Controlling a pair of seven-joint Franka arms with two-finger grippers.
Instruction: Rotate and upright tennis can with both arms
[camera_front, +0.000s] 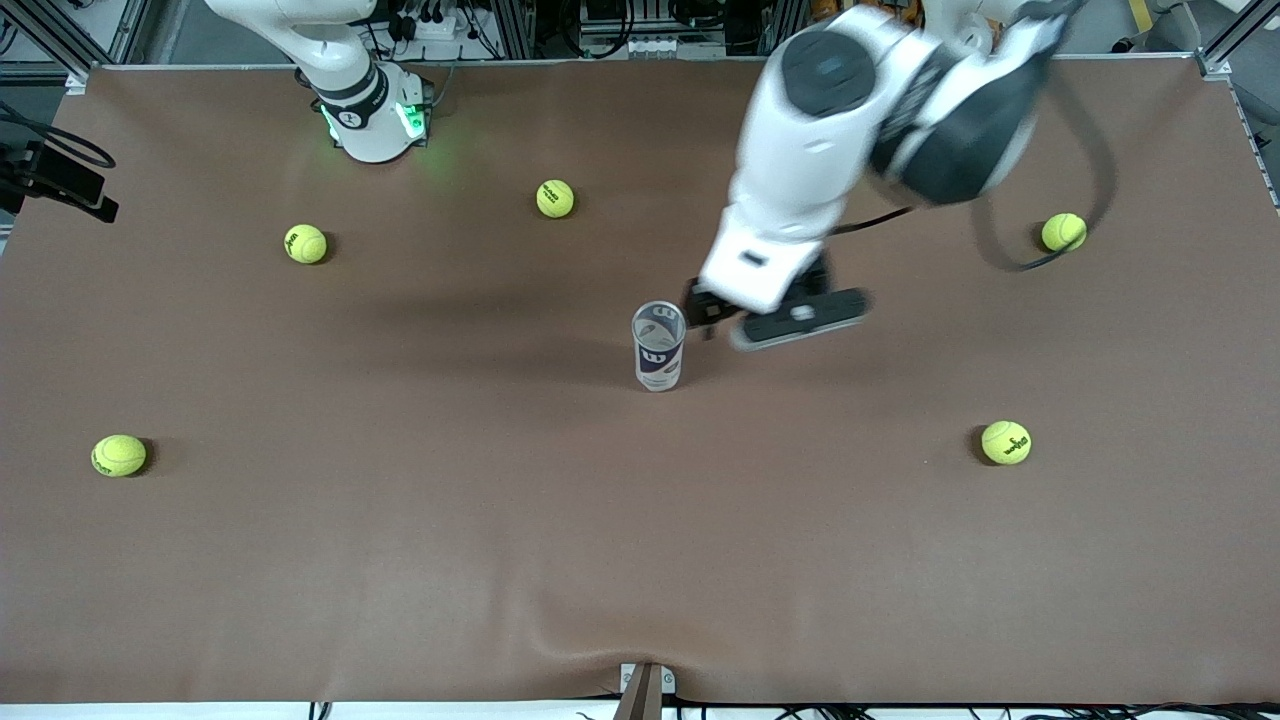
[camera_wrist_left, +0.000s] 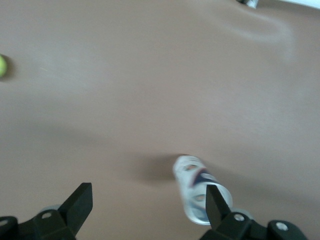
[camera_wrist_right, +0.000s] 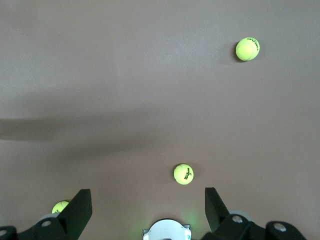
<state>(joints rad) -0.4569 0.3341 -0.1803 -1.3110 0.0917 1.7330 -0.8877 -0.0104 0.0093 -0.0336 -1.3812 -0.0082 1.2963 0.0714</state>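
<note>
Tennis can (camera_front: 659, 346) upright on table, well below left tool (camera_wrist_left: 147, 205), fingers wide, empty; right tool (camera_wrist_right: 147, 205) wide

- A brown cloth-covered surface (camera_front: 400, 560) fills the view, slightly rumpled at the edge nearest the front camera.
- The tennis can (camera_front: 659, 346) stands upright on it near the middle, open rim up.
- Five tennis balls lie scattered around: two (camera_front: 555, 198) (camera_front: 305, 244) near the right arm's base (camera_front: 375, 120), one (camera_front: 1063, 232) toward the left arm's end, two (camera_front: 119, 455) (camera_front: 1006, 442) nearer the front camera.
</note>
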